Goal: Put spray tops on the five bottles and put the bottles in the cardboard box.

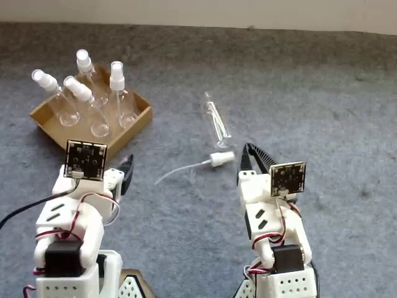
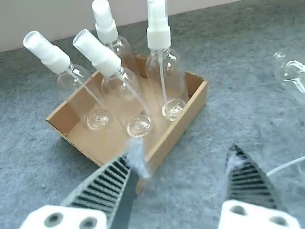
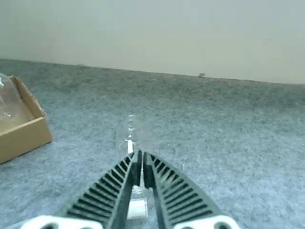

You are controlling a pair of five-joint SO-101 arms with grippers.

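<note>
**One bottle and one spray top left, both easy to knock away**

Four capped bottles [image 2: 119,81] stand leaning in the cardboard box [image 2: 183,114]. The fifth bottle [image 1: 216,119] lies on its side on the grey carpet [image 1: 322,93], well apart from the box. Its spray top [image 1: 222,159] lies loose near it, with the thin tube trailing toward the left arm.

The right gripper [image 3: 141,161] sits just beside that top, fingers pressed together on nothing. If it comes down like this, it will likely shove the top along the carpet rather than catch it. The bottle is round and clear, so a nudge could set it rolling. The tube looks limp enough to bend or miss the narrow neck.

The left gripper [image 2: 183,156] hangs near the box's corner, fingers apart and empty. A careless swing there could bump the box and tip the leaning bottles.
</note>
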